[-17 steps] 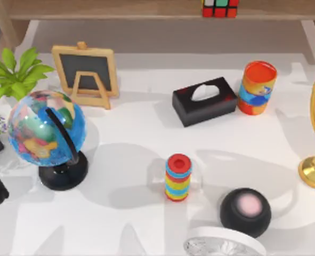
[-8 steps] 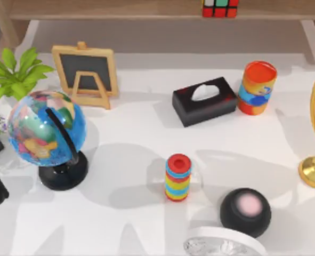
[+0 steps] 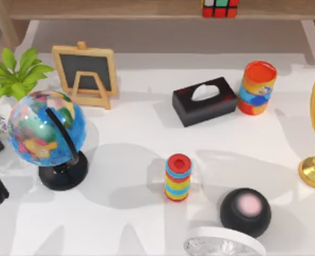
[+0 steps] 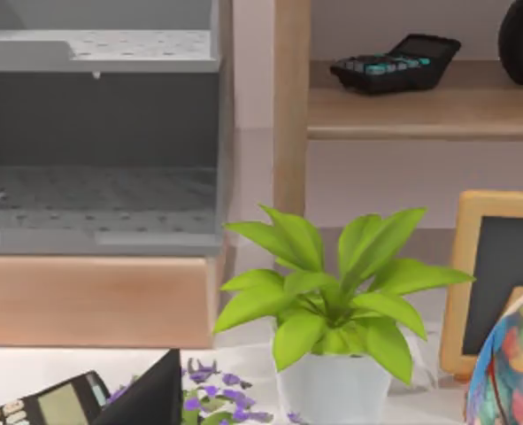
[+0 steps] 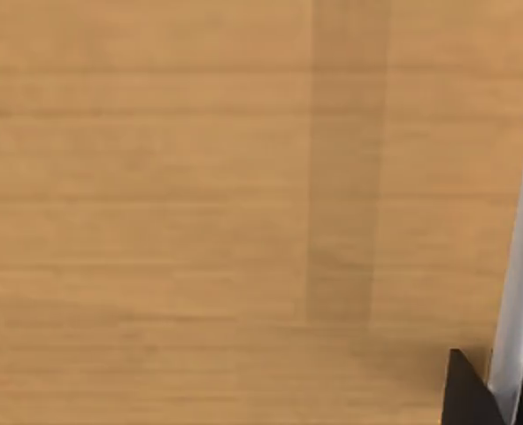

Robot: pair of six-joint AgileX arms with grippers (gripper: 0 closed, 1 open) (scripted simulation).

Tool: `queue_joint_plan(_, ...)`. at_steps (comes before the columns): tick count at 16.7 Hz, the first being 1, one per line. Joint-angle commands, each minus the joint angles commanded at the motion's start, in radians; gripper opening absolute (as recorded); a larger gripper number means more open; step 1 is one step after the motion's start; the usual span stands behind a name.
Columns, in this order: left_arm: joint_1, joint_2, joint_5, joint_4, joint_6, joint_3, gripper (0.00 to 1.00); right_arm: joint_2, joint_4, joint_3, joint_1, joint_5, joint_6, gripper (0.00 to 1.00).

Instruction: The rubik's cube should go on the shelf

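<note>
While the rubik's cube [image 3: 219, 8] sits on the shelf [image 3: 120, 9] plank at the far edge, right of centre, placing looks done; next move, by my guess, is only parking both arms. Left to right: potted plant [image 3: 10, 72], globe [image 3: 46, 128], chalkboard easel [image 3: 86, 72], striped cylinder, tissue box [image 3: 204, 100]. Cube shows red, white, green stickers, black grid. My grippers' fingers: cannot tell.

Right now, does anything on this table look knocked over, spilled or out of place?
Nothing stands out. The red, green and white rubik's cube sits on the long light-brown wooden shelf. The blue globe, black tissue box and striped multicoloured cylinder all stand upright.
</note>
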Motion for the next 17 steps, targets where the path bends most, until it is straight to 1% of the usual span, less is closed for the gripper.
queue_joint_plan(11, 0.0, 0.0, 0.0, 0.0, 0.0, 0.0, 1.0, 0.0, 0.0, 0.0, 0.0, 0.0, 0.0, 0.98)
queue_joint_plan(12, 0.0, 0.0, 0.0, 0.0, 0.0, 0.0, 1.0, 0.0, 0.0, 0.0, 0.0, 0.0, 0.0, 1.0)
queue_joint_plan(17, 0.0, 0.0, 0.0, 0.0, 0.0, 0.0, 1.0, 0.0, 0.0, 0.0, 0.0, 0.0, 0.0, 1.0)
